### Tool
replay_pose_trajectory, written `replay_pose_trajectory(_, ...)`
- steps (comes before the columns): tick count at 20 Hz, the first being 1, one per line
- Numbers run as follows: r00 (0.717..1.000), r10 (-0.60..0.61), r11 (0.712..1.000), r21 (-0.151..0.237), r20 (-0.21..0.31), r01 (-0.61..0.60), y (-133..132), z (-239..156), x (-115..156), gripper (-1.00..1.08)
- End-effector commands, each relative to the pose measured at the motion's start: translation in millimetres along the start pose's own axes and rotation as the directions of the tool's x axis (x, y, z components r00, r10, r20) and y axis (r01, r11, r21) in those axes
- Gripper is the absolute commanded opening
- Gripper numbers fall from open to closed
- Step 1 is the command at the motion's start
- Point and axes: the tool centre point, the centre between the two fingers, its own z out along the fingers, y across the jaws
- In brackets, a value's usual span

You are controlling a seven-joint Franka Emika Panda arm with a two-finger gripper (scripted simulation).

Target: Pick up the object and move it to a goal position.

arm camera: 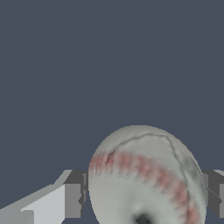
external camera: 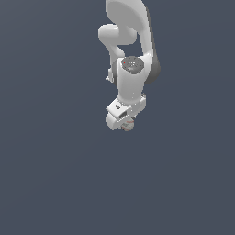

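A plain, dark slate-blue desk (external camera: 50, 174) is seen filling the whole exterior view, from near edge to far edge and from the exterior view's left to its right. No edge, seam, marking or texture can be made out on it. In the wrist view the same flat blue-grey surface (arm camera: 109, 57) is shown behind everything else, evenly lit and unmarked. A white ball (external camera: 128, 125) with red stitching is seen near the middle of the exterior view, mostly covered from above; whether it is resting on the desk or is raised off it cannot be told, since no shadow or contact line is shown.
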Motion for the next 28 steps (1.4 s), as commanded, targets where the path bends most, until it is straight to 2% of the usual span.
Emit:
replay_pose_trajectory(1, 1.000, -0.001, 1.000, 0.000, -0.002, 0.001, 13, -24, 4, -1.00)
replay_pose_trajectory(14, 1.000, -0.001, 1.000, 0.000, -0.002, 0.001, 74, -135, 23, -1.00)
replay_pose_trajectory(28, 1.000, 0.000, 1.000, -0.001, -0.001, 0.000, 121, -214, 39, -1.00)
